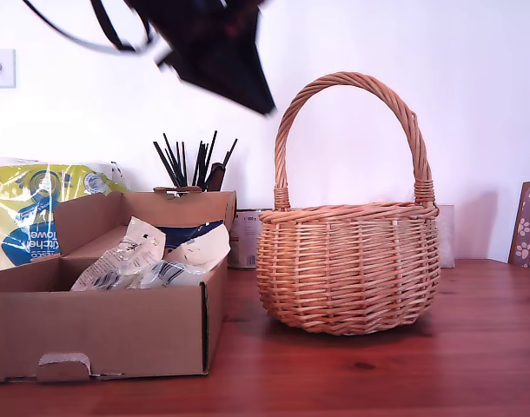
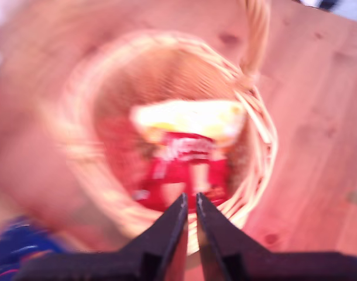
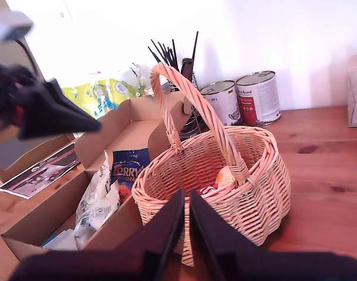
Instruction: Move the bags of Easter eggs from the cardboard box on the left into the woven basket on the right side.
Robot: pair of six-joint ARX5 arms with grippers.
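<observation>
Basket (image 1: 347, 265) stands on the bench (image 1: 378, 373), just beside the cardboard box (image 1: 100, 326), at the exterior view's right of it. One red-and-yellow bag (image 2: 187, 155) lies already inside the basket, directly under my first pincer (image 2: 191, 202), which hangs above with its jaws almost pressed together and nothing between them. My second pincer (image 3: 185, 199) is also nearly pressed together and empty; it looks at the basket from the side. In the box remain the clear bags (image 1: 130, 261) and the dark blue bag (image 3: 127, 170).

I judge the next step is to fetch another bag. To do it well, the first pincer should rise clear of the tall handle (image 1: 352, 130) before it crosses to the box, spread its jaws wide, and pinch a bag by its crinkly top edge.
</observation>
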